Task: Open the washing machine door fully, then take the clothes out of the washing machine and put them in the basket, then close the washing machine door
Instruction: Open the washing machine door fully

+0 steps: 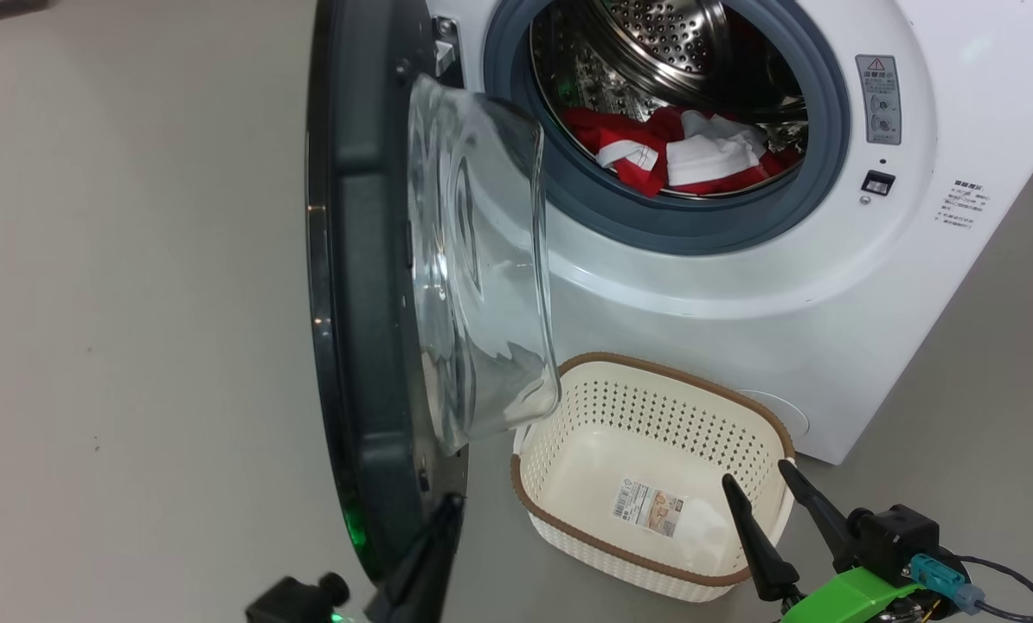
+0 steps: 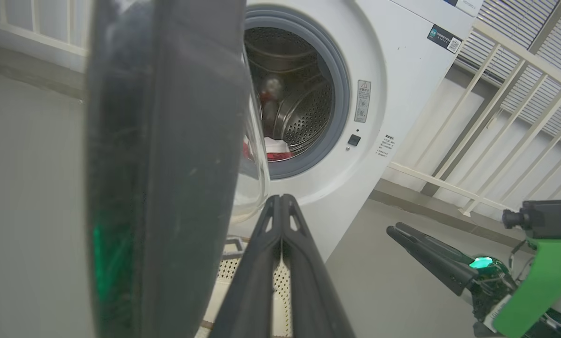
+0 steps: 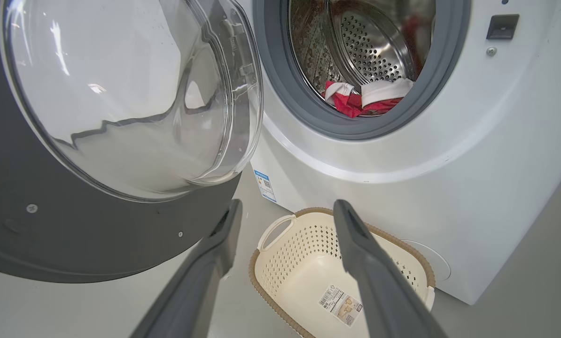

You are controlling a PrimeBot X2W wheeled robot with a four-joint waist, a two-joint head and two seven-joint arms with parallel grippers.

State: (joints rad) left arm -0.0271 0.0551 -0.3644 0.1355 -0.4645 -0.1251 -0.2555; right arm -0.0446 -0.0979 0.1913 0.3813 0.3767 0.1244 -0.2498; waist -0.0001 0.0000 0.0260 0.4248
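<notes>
Grey floor [image 1: 136, 303] is lying bare off the hinge side of the washing machine [image 1: 828, 329]. The washing machine door [image 1: 369, 346] is standing swung out from the machine's front, edge-on to us. The clothes [image 1: 681, 151] are resting low in the machine's drum. The basket [image 1: 655, 415] is sitting at the machine's foot. We are noting the left gripper [image 2: 280, 202] clenched with fingers pressed together, just beside the door's lower rim. The right gripper [image 1: 756, 474] is hanging spread over the basket's outer edge.

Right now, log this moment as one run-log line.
door open | clothes inside washing machine | basket holds no clothes | left gripper shut, at door's lower edge | right gripper open, by basket
</notes>
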